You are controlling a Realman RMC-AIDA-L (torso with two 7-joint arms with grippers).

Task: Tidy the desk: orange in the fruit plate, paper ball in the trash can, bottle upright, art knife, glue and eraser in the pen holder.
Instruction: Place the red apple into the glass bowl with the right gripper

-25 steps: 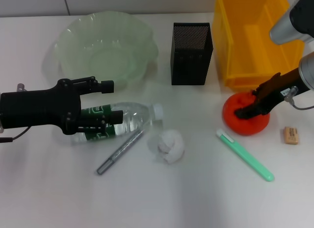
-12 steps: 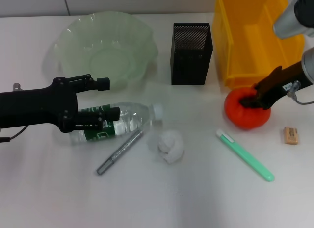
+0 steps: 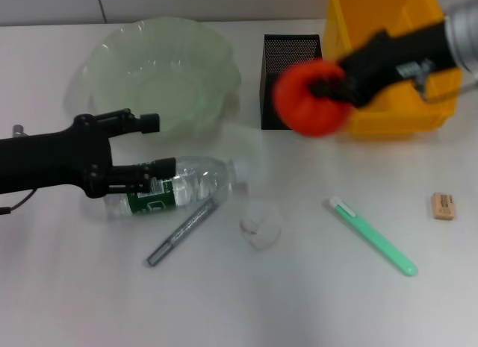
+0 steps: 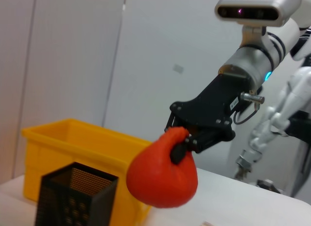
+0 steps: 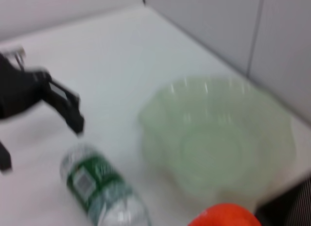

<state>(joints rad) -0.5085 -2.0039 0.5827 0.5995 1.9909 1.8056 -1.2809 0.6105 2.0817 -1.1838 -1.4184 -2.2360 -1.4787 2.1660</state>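
Note:
My right gripper [image 3: 328,87] is shut on the orange [image 3: 308,99], holding it in the air in front of the black mesh pen holder [image 3: 291,63]; the orange [image 4: 163,175] also shows in the left wrist view, and its top edge [image 5: 224,216] in the right wrist view. The pale green fruit plate [image 3: 160,71] sits at the back left. My left gripper [image 3: 153,144] is open above the lying bottle [image 3: 179,186]. The paper ball [image 3: 260,222] lies mid-table. A grey art knife [image 3: 183,231], a green glue stick [image 3: 372,235] and an eraser [image 3: 443,206] lie on the table.
A yellow bin [image 3: 388,63] stands at the back right, behind my right arm. The fruit plate [image 5: 218,138] and bottle [image 5: 99,189] show below the right wrist camera.
My right gripper has lifted the orange off the table and carried it left, in front of the pen holder. The left gripper has drawn back slightly to the left along the bottle.

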